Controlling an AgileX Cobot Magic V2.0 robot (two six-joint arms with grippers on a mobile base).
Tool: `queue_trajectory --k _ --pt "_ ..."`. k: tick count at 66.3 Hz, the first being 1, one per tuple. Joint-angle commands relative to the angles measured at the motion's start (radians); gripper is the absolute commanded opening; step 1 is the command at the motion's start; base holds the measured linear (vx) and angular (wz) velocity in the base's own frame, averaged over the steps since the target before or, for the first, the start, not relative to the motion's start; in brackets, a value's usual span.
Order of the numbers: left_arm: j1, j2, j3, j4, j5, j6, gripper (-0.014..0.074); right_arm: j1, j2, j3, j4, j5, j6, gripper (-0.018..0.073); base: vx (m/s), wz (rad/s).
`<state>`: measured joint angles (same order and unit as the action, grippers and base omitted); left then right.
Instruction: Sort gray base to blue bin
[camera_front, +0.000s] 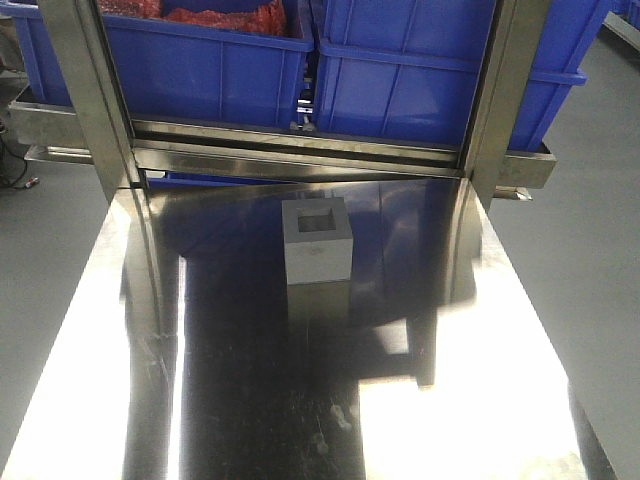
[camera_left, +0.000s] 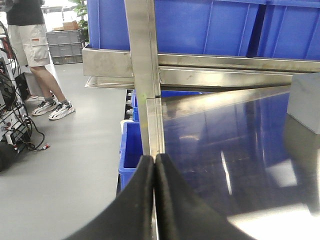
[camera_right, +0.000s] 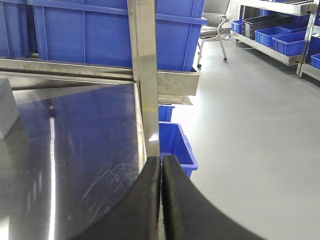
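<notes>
On polished steel table (camera_front: 240, 400): matte gray boxy base (camera_front: 318, 240), recess upward.
Steel frame uprights (camera_front: 85, 90) stand before large blue plastic bins (camera_front: 440, 90); left pincer (camera_left: 155, 160), right pincer (camera_right: 161, 161) both pressed together.

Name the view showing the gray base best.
Exterior front-facing: the whole gray base shows, recess up. Left wrist catches only a side at its right edge; right wrist, a corner at its left edge.

Gray, blue, silver
Matte gray base (camera_front: 318, 250) with darker square recess; behind it a bright-blue bin (camera_front: 430, 95) — beneath it a silvery table (camera_front: 250, 400).
</notes>
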<state>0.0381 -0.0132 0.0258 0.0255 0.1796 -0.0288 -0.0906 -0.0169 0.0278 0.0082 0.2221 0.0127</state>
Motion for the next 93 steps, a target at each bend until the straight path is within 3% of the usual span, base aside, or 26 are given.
queue_trajectory --k 1,93 --pt "-0.005 -0.012 -0.02 -0.001 -0.075 -0.004 -0.0006 0.0 -0.002 0.002 -0.008 -0.075 -0.013 -0.0005 0.0 0.0" --pt "-0.005 -0.012 -0.02 -0.001 -0.077 -0.004 -0.0006 0.0 -0.002 0.002 -0.008 -0.075 -0.013 -0.0005 0.0 0.0"
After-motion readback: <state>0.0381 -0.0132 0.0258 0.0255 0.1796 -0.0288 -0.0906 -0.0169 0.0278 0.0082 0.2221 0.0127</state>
